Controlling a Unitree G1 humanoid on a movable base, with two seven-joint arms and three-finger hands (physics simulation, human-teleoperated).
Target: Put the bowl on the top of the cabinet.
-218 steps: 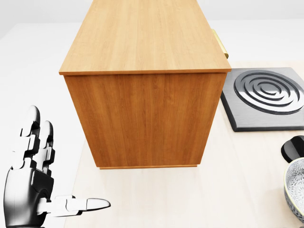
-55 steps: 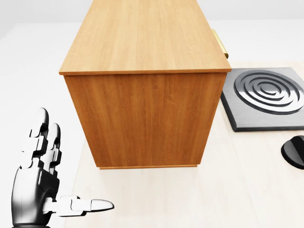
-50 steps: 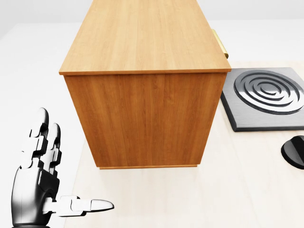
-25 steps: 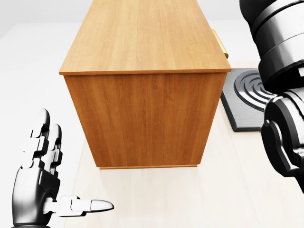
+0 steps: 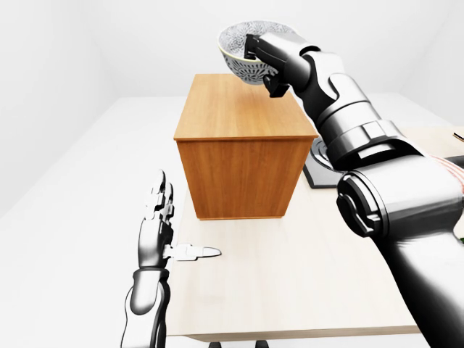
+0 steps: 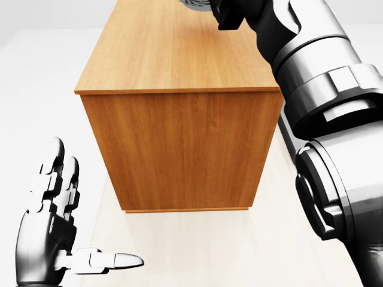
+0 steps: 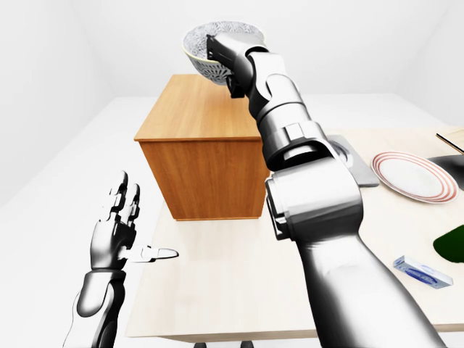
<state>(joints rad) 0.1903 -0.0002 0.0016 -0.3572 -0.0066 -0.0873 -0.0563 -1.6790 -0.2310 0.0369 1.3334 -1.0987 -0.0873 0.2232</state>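
Observation:
A grey-and-white patterned bowl (image 5: 235, 59) hangs in the air above the far end of the wooden cabinet (image 5: 241, 156), clear of its flat top (image 6: 179, 54). My right hand (image 5: 262, 67) is shut on the bowl's right rim, and the arm reaches up from the lower right across the left-eye view. The head view shows only the bowl's lowest edge at its top border. My left hand (image 6: 57, 230) stands open, fingers up and thumb out, at the lower left beside the cabinet, holding nothing.
The cabinet stands on a light wooden table (image 5: 290, 290). Right of it lies a dark burner plate (image 5: 317, 158), mostly hidden by my arm. Farther right in the right-eye view are a red-rimmed plate (image 7: 409, 176), a small blue-and-white box (image 7: 423, 271) and a dark green thing (image 7: 455, 243).
My right arm has swung up from the lower right with the bowl and now holds it above the cabinet top, covering the burner plate in the head view. The left hand has barely moved.

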